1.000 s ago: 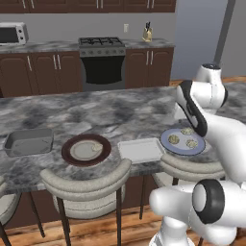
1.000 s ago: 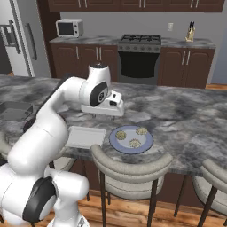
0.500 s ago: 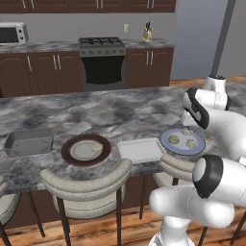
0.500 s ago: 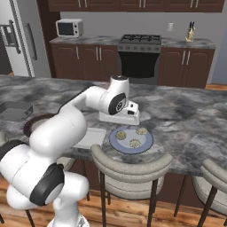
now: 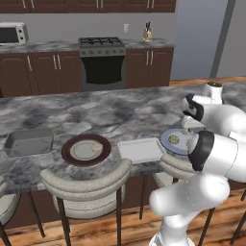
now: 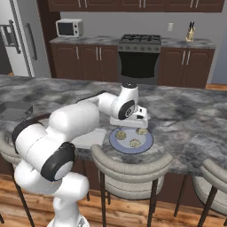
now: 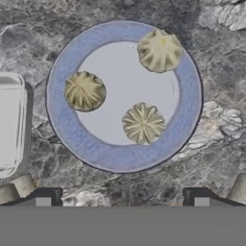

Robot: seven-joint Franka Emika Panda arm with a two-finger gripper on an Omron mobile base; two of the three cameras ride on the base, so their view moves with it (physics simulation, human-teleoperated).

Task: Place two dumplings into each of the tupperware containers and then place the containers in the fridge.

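Three pale pleated dumplings lie on a round blue-rimmed plate on the marble counter. My gripper hangs open just above the plate's near edge, nothing between its fingers; the right base view shows the gripper over that plate. The whitish tupperware container lies just left of the plate, and the dark grey container stands at the counter's far left. The fridge stands at the far left, door closed.
A brown-rimmed plate carrying one dumpling lies between the two containers. Padded stools line the counter's near edge. A stove and a microwave are on the back counter.
The arm has swung right and down, bringing the hand from above the counter's middle to just over the blue-rimmed plate. The jaws stayed open. Nothing on the counter moved.
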